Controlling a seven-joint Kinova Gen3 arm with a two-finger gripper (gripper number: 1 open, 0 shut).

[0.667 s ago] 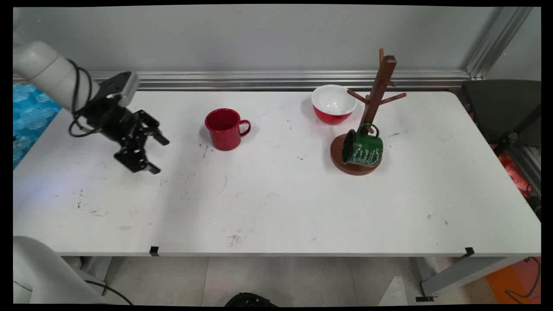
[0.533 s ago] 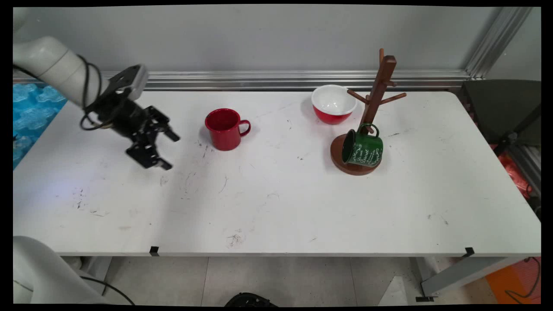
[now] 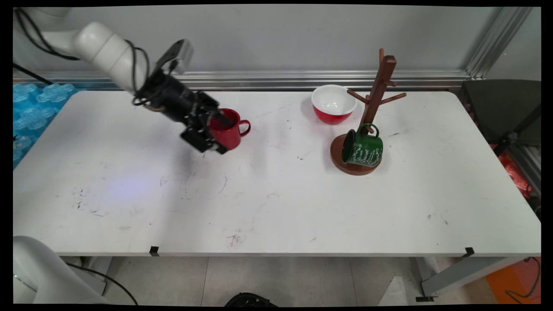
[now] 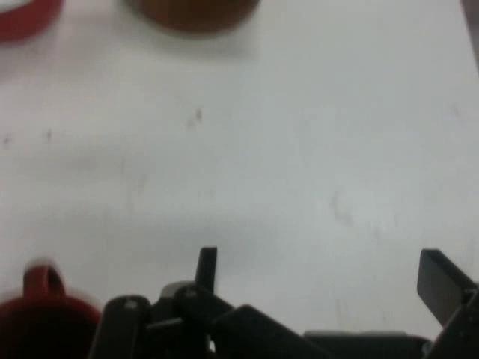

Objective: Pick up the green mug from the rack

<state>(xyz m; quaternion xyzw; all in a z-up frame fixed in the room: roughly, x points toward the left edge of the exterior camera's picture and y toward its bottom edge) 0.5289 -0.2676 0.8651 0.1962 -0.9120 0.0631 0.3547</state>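
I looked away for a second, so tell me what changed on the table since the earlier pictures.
The gripper swung right across the table and now sits open in front of the red mug, holding nothing. The mug, the red bowl, the mug stand and the green mug stayed put.

Gripper (image 4: 318, 273) fingers spread wide over white table (image 4: 299, 149), red mug (image 4: 41, 318) lower left

White table (image 3: 276, 207), surface scuffed with dark marks. Resting on it: one red mug (image 3: 229, 129) left of centre; one red bowl (image 3: 333, 103), white inside, towards the back; beside it, a brown wooden mug stand (image 3: 363, 166) on a round base.
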